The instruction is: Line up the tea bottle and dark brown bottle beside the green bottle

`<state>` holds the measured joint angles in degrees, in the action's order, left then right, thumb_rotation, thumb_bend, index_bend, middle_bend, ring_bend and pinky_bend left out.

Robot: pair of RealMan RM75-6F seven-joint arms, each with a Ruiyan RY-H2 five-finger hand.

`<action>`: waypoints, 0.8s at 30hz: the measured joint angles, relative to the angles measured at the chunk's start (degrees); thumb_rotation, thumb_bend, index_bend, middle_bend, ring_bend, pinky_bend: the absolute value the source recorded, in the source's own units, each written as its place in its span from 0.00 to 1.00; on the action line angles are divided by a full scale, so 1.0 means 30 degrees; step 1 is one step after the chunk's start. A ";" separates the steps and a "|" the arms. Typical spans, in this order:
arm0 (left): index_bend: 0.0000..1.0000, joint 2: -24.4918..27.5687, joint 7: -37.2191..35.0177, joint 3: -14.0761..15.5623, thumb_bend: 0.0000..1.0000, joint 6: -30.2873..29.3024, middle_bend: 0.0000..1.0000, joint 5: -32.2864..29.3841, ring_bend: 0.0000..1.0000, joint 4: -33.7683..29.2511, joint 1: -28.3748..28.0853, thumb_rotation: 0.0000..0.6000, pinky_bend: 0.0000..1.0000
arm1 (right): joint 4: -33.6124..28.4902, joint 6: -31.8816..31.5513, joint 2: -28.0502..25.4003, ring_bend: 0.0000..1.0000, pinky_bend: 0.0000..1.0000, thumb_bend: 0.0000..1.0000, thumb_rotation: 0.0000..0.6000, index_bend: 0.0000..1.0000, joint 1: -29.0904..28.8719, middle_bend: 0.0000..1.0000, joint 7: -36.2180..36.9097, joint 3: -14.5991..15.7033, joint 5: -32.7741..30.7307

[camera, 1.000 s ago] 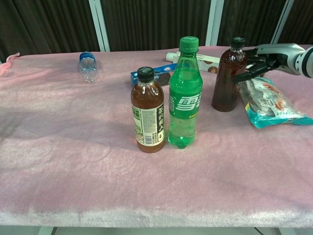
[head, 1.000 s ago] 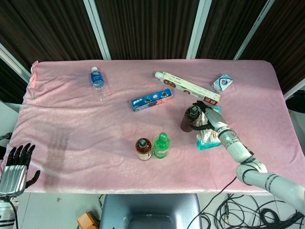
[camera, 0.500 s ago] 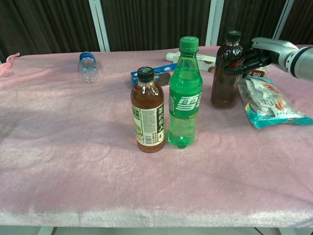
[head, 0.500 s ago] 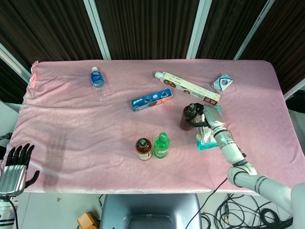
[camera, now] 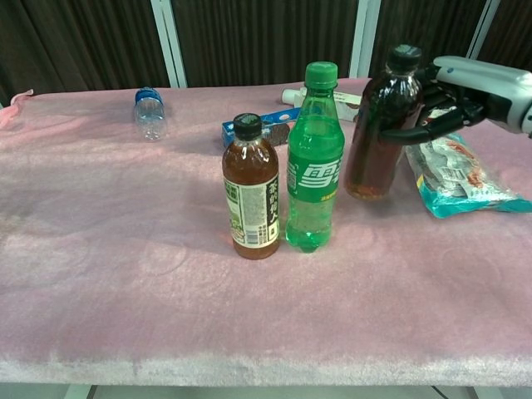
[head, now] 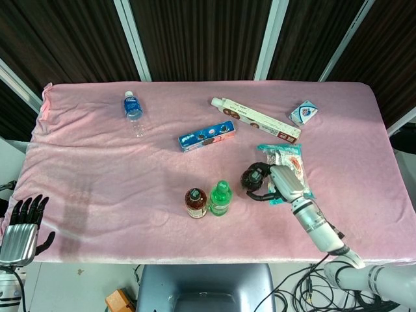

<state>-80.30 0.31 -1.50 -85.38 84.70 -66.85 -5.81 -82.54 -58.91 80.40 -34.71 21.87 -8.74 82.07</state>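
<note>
The green bottle (head: 220, 197) (camera: 314, 158) stands upright near the table's front middle. Just to its left stands the tea bottle (head: 195, 202) (camera: 251, 188), touching or nearly touching it. My right hand (head: 281, 184) (camera: 459, 91) grips the dark brown bottle (head: 255, 177) (camera: 378, 124) around its upper part, to the right of and a little behind the green bottle, with a gap between them. The dark bottle leans slightly; whether its base touches the cloth I cannot tell. My left hand (head: 23, 228) hangs off the table's front left corner, fingers apart and holding nothing.
A teal snack bag (head: 286, 164) (camera: 457, 177) lies right of the dark bottle. Behind are a blue cookie box (head: 207, 136) (camera: 258, 128), a long white box (head: 255, 119), a small blue-white carton (head: 303, 113) and a lying water bottle (head: 132, 108) (camera: 150, 110). Pink cloth (head: 97, 175) covers the table.
My right hand took hold of the dark brown bottle and carried it forward and left, closer to the green bottle. The left hand stayed put.
</note>
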 measured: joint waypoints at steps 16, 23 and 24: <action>0.00 0.0082 -0.0236 -0.0052 0.30 0.0120 0.04 0.0047 0.00 0.0024 0.0070 1.00 0.00 | -0.0246 -0.0174 0.0862 0.58 0.55 0.33 1.00 1.00 0.0665 0.64 0.0302 0.1046 0.0321; 0.00 0.0123 -0.0330 -0.0078 0.30 0.0246 0.04 -0.0010 0.00 0.0002 0.0078 1.00 0.00 | -0.0009 0.0000 0.1194 0.58 0.55 0.33 1.00 1.00 0.0656 0.64 0.0427 0.1029 0.0106; 0.00 0.0124 -0.0322 -0.0074 0.30 0.0265 0.04 -0.0001 0.00 0.0004 0.0073 1.00 0.00 | 0.0057 0.0044 0.1263 0.58 0.55 0.33 1.00 1.00 0.0648 0.64 0.0457 0.1016 0.0060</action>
<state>-79.93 -0.66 -1.72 -84.58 84.70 -66.84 -5.59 -82.37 -58.78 84.19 -32.77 23.24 -5.70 82.25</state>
